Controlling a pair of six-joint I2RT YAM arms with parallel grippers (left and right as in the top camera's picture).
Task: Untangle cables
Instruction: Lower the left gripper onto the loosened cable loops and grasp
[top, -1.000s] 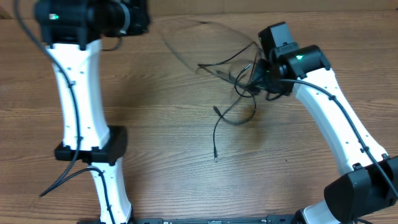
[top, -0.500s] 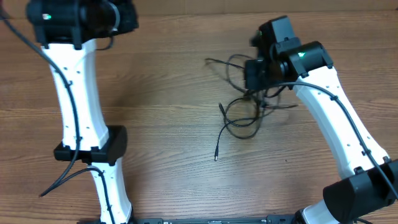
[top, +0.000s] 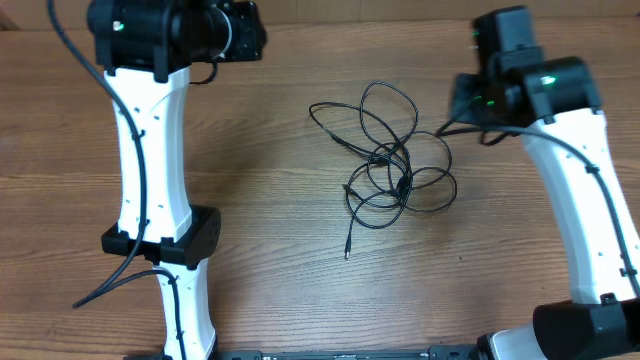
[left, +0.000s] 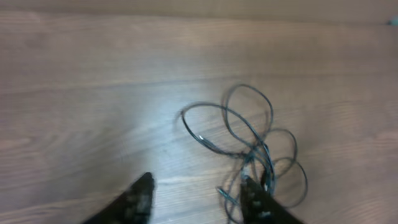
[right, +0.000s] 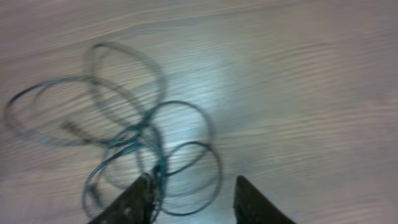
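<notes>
1. Left gripper (left: 199, 202): jaws spread wide, nothing between its two dark, tapered tips.
2. Right gripper (right: 193, 199): jaws likewise parted and empty; a loop of cord lies on the table well below the tips.
3. The cables (top: 395, 165): thin black cords in round, overlapping loops, forming one tangle on the wood-grain table (top: 270, 200) between the two arms. The number of cords cannot be told.
4. One loose tail runs out of the tangle, ending in a small plug (top: 347, 254).

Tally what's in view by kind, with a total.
Grippers: 2, left gripper and right gripper, both open
Cable tangle: 1, black; the number of cords in it cannot be told
Table: 1, wood
Total: 4
</notes>
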